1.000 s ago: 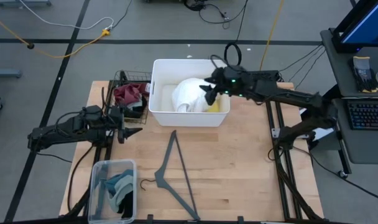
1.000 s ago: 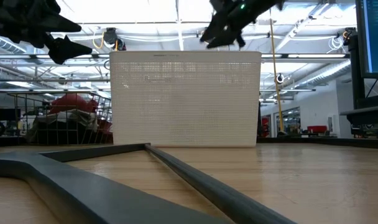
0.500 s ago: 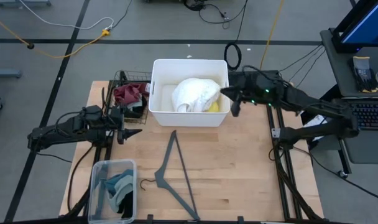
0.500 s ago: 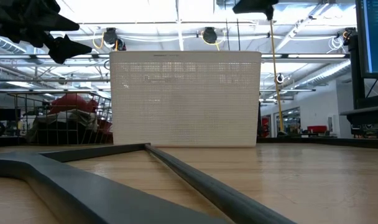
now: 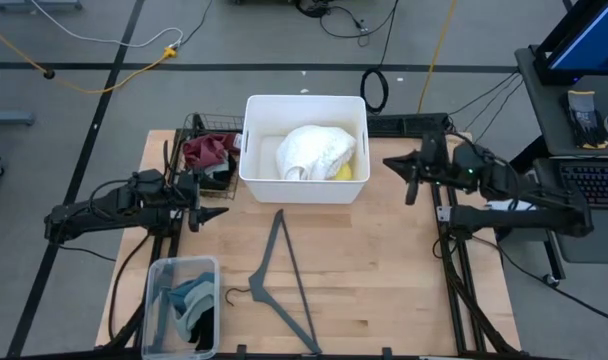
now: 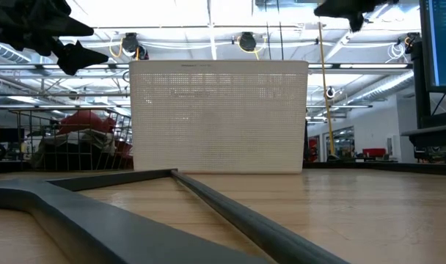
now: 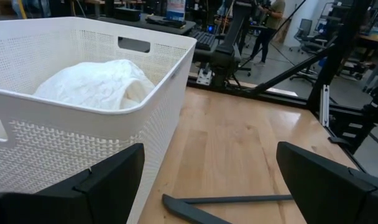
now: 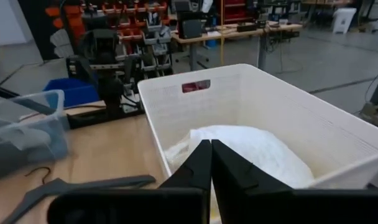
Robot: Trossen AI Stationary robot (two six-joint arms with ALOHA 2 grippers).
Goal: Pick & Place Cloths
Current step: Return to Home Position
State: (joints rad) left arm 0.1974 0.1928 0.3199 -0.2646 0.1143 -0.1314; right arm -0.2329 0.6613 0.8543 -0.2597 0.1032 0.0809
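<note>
Right gripper (image 8: pixel 211 148): its two fingers are pressed flat together with nothing between them. From above it hangs over the table (image 5: pixel 384 270), just off the right side of the white bin (image 5: pixel 304 100) and clear of it. From table height it rides above the bin's rim.
Left gripper (image 7: pixel 211 149): fingers spread wide and empty. It's parked over the table's left edge, in front of the wire basket (image 5: pixel 196 125), pointing across toward the bin.
White cloth (image 5: pixel 314 152): right there, heaped in a soft mound inside the white bin and filling most of its middle. Both wrist views look straight at it.
Yellow cloth (image 5: pixel 344 172): only a sliver shows, tucked under the white one at the bin's front right corner.
Maroon cloth (image 5: pixel 209 152): bunched up in the wire basket, which stands touching the white bin's left side.
Teal cloth (image 5: pixel 187 293): down in the clear bin (image 5: pixel 154 270) at the table's front left corner, tangled with paler and darker pieces I can't tell apart from here.
Hanger (image 5: pixel 279 275): lying flat on the wood in front of the white bin, hook toward the clear bin, well apart from both grippers.
</note>
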